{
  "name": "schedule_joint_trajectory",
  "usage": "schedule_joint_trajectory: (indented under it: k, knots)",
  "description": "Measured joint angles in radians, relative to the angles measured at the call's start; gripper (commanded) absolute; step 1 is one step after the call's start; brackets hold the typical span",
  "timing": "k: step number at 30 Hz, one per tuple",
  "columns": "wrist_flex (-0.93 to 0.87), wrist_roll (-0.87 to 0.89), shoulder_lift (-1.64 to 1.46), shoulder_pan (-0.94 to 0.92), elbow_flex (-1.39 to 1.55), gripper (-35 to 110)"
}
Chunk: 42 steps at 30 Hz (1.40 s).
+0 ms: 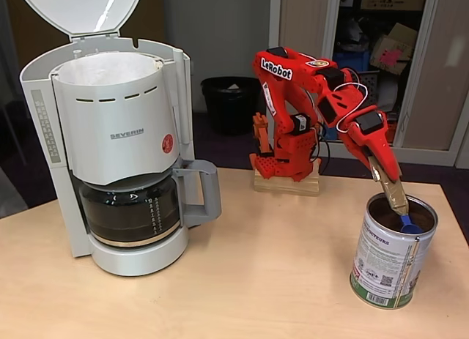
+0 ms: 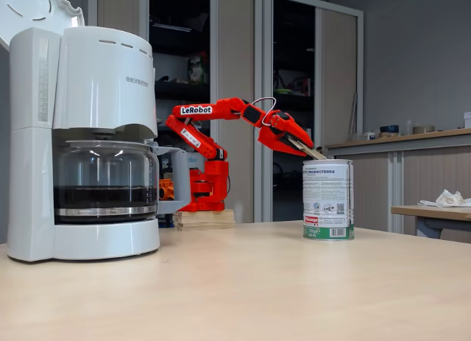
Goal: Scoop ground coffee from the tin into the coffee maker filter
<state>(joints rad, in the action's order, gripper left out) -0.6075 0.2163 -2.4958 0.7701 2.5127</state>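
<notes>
The tin (image 1: 388, 269), silver with a white and green label, stands upright at the right of the table; it also shows as the tin (image 2: 328, 201). My red gripper (image 1: 387, 179) hangs just above its open top, shut on the tan handle of a blue scoop (image 1: 409, 223) whose bowl dips inside the tin's dark interior. In the side-on fixed view the gripper (image 2: 302, 144) slants down to the tin's rim. The coffee maker filter (image 1: 102, 66), white paper, lines the open top basket of the white coffee maker (image 1: 117, 134) at the left.
The coffee maker's lid (image 1: 80, 9) stands hinged up. A glass carafe (image 1: 132, 211) with dark liquid sits under the basket. The arm's base (image 1: 286, 170) is on a wooden block at the table's back edge. A black bin (image 1: 231, 101) stands on the floor behind.
</notes>
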Motion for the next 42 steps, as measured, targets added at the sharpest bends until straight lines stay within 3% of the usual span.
schedule_joint_trajectory:
  k: [15,42]
  knots:
    - [0.133,0.081,0.149,-0.009,-0.005,3]
    - [0.075,0.112,0.077,0.025,0.071,27]
